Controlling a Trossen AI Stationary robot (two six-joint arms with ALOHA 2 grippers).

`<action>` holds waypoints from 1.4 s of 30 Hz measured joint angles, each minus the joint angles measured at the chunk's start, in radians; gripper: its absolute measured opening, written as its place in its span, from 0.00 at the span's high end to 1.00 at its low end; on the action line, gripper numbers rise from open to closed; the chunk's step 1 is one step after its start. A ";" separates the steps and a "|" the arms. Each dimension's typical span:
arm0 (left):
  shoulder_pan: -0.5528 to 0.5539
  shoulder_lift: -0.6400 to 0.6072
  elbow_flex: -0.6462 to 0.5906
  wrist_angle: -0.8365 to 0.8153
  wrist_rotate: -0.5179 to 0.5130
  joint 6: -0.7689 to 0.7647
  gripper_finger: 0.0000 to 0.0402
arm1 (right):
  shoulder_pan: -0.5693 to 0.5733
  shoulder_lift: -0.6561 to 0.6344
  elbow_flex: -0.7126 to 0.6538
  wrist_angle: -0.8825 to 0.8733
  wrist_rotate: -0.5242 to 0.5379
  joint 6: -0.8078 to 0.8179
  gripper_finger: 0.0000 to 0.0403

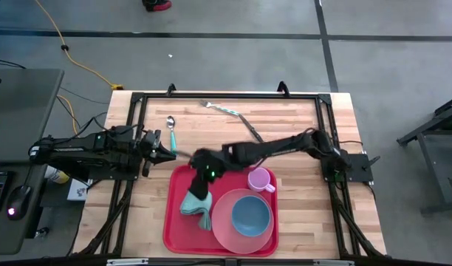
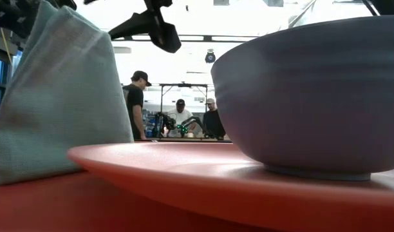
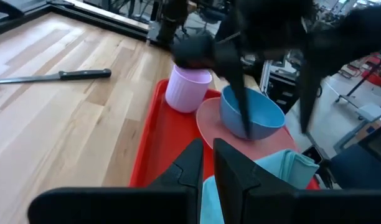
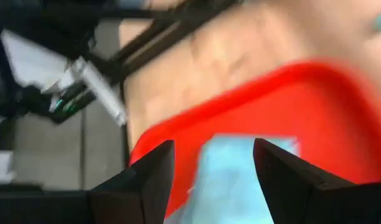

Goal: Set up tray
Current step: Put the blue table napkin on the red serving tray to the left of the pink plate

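Observation:
The red tray [image 1: 176,229] lies at the table's near middle. On it are a salmon-pink plate [image 1: 222,222] with a blue bowl [image 1: 251,214], a pink cup [image 1: 260,179] and a teal cloth [image 1: 195,207]. In the low view the cloth [image 2: 62,96] stands tall beside the plate. My right gripper [image 1: 202,188] is open over the cloth's far end; in the right wrist view [image 4: 212,162] the cloth [image 4: 240,162] shows between its spread fingers. It does not touch the cloth. My left gripper [image 1: 167,151] is slightly open and empty, just left of the tray's far left corner.
A spoon with a teal handle [image 1: 171,133], a knife [image 1: 248,127] and a fork [image 1: 218,108] lie on the bare wood beyond the tray. The black frame rails run along the table's far and side edges. People stand in the room behind.

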 joint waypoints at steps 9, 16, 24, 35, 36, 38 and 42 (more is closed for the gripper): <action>0.000 0.000 0.000 -0.002 0.006 -0.006 0.83 | -0.123 -0.200 0.000 -0.183 0.048 -0.164 0.58; 0.000 0.000 0.000 -0.003 0.015 -0.019 0.83 | -0.164 -0.413 0.002 -0.463 0.241 -0.251 0.77; 0.000 0.000 0.000 -0.003 0.149 -0.216 0.83 | -0.163 -0.445 0.000 -0.648 0.238 -0.293 0.97; -0.218 0.038 0.000 -0.011 0.262 -0.105 0.83 | -0.192 -0.452 -0.149 -0.723 0.269 -0.360 1.00; -0.256 0.052 0.000 -0.007 0.257 -0.104 0.83 | -0.198 -0.451 -0.173 -0.720 0.258 -0.363 1.00; -0.340 0.093 0.000 0.007 0.238 -0.102 0.83 | -0.207 -0.449 -0.219 -0.703 0.238 -0.375 1.00; -0.506 0.202 0.000 0.084 0.146 -0.091 0.83 | -0.219 -0.450 -0.286 -0.681 0.215 -0.390 1.00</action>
